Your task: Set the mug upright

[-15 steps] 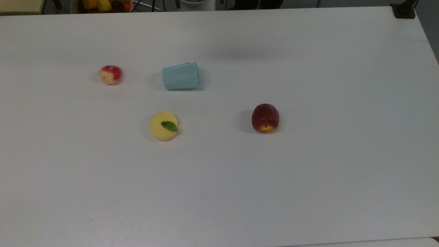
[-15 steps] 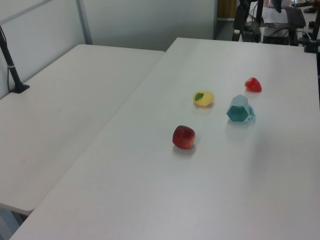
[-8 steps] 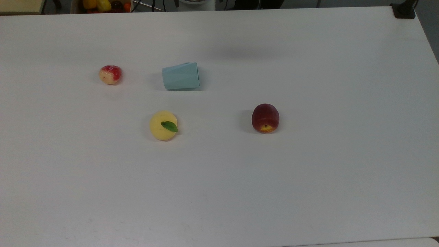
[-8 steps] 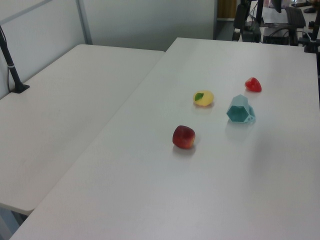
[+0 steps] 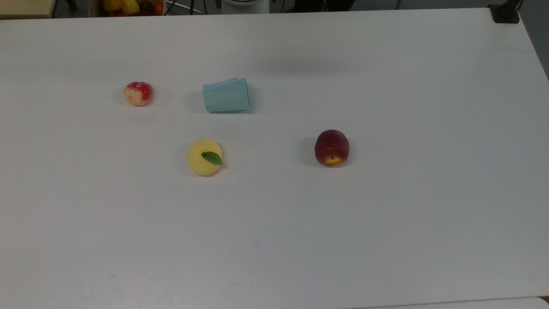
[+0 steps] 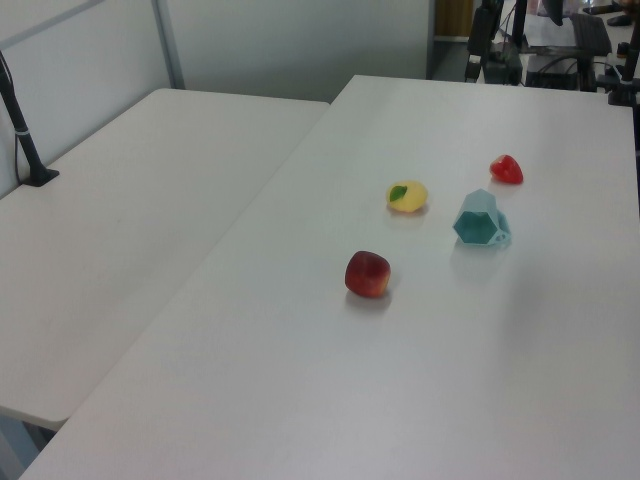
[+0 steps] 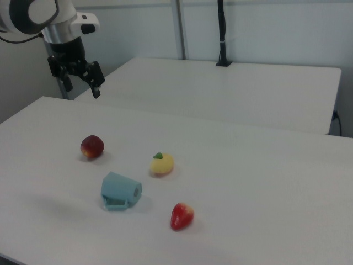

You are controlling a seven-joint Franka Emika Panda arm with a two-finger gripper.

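Note:
The pale blue faceted mug (image 5: 226,95) lies on its side on the white table (image 5: 386,214). Its wider hexagonal mouth (image 6: 478,225) faces the left view's camera and points to the top view's right. In the right view the mug (image 7: 120,190) rests with its handle against the tabletop. My gripper (image 7: 83,87) hangs open and empty high over the table's far left in the right view, well away from the mug.
A red-and-cream strawberry (image 5: 137,93), a yellow fruit with a green leaf (image 5: 205,156) and a dark red peach (image 5: 332,147) lie around the mug. A second white table (image 6: 130,200) adjoins, with a black post (image 7: 220,33) on it.

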